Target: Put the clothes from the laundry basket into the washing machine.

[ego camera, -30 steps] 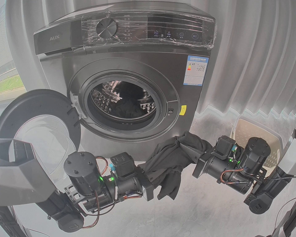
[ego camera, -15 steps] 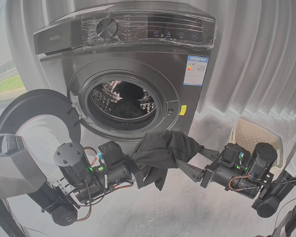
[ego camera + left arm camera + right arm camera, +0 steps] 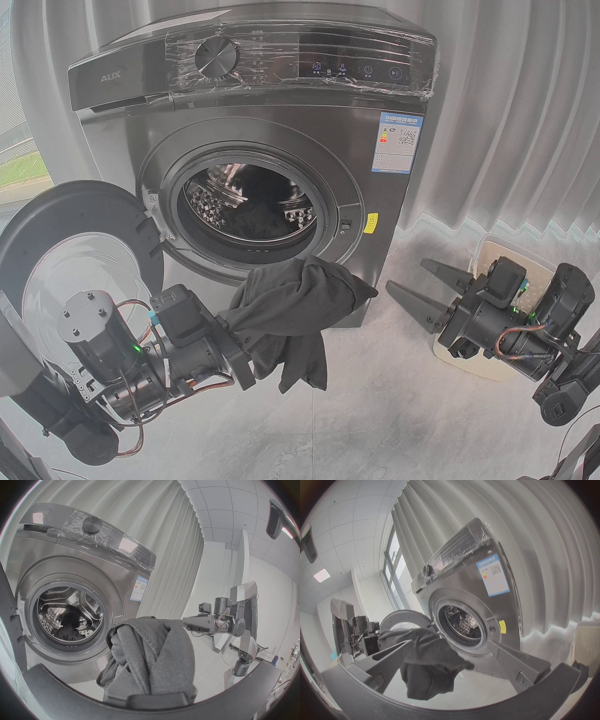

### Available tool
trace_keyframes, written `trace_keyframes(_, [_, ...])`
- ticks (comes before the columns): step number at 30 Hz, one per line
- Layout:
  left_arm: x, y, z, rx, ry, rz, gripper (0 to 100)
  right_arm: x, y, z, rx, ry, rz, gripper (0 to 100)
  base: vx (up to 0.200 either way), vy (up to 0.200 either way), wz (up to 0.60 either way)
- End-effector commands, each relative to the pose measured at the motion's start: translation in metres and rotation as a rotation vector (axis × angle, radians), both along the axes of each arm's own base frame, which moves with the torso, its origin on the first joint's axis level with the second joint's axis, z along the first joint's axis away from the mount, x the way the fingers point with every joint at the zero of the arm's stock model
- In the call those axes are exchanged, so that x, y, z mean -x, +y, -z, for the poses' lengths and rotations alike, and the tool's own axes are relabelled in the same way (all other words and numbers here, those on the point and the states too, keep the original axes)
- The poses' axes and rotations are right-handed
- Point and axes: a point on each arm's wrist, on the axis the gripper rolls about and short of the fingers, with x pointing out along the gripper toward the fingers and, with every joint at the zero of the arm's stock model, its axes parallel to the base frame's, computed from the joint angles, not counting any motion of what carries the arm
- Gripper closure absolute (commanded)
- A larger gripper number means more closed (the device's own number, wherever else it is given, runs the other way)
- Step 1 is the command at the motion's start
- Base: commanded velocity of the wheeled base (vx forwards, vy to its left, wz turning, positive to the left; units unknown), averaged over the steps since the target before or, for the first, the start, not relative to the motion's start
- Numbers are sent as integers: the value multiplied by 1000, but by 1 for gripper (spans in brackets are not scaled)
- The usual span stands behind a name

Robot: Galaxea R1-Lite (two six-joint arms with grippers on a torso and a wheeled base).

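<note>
Left pincer (image 3: pixel 250 342) grips a dark garment (image 3: pixel 294 300), fingertips hidden, below the washing machine (image 3: pixel 250 125) drum; right pincer (image 3: pixel 407 275) open beside the machine; label (image 3: pixel 397 142) print illegible

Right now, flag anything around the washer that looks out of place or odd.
Only the crinkled clear plastic film left over the grey washing machine's control panel looks odd. The dark grey garment hanging from the left claw is held, not spilled; the round door stands open.
</note>
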Motion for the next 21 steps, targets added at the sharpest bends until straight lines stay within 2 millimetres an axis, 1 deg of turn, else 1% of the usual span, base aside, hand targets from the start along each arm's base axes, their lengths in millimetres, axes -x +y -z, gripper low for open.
trace_keyframes(1, [8, 7, -8, 14, -21, -5, 100, -5, 0, -15, -36, -57, 9, 0, 0, 0, 0])
trace_keyframes(5, [9, 8, -6, 11, -11, -8, 100, -5, 2, -18, -45, -67, 3, 0, 0, 0, 0])
trace_keyframes(8, [4, 14, -1, -6, 0, -62, 100, -3, 3, -16, -37, -62, -1, 0, 0, 0, 0])
trace_keyframes(10, [3, 19, 4, -18, 23, -104, 100, -2, 2, -14, -30, -56, -2, 0, 0, 0, 0])
trace_keyframes(11, [6, 23, 9, -34, 49, -156, 100, -1, 2, -12, -25, -51, -2, 0, 0, 0, 0])
trace_keyframes(13, [5, 25, 12, -33, 65, -232, 100, -1, 2, -11, -24, -46, -2, 0, 0, 0, 0])
trace_keyframes(14, [5, 25, 12, -34, 63, -238, 100, -1, 2, -11, -24, -46, -2, 0, 0, 0, 0])
trace_keyframes(16, [-3, 20, 10, -26, 47, -266, 100, -1, 2, -11, -24, -46, -2, 0, 0, 0, 0])
trace_keyframes(20, [-6, 19, 12, -36, 46, -293, 100, 0, 2, -11, -23, -45, -4, 0, 0, 0, 0])
trace_keyframes(21, [-8, 18, 16, -48, 58, -314, 100, 0, 2, -11, -24, -46, -4, 0, 0, 0, 0])
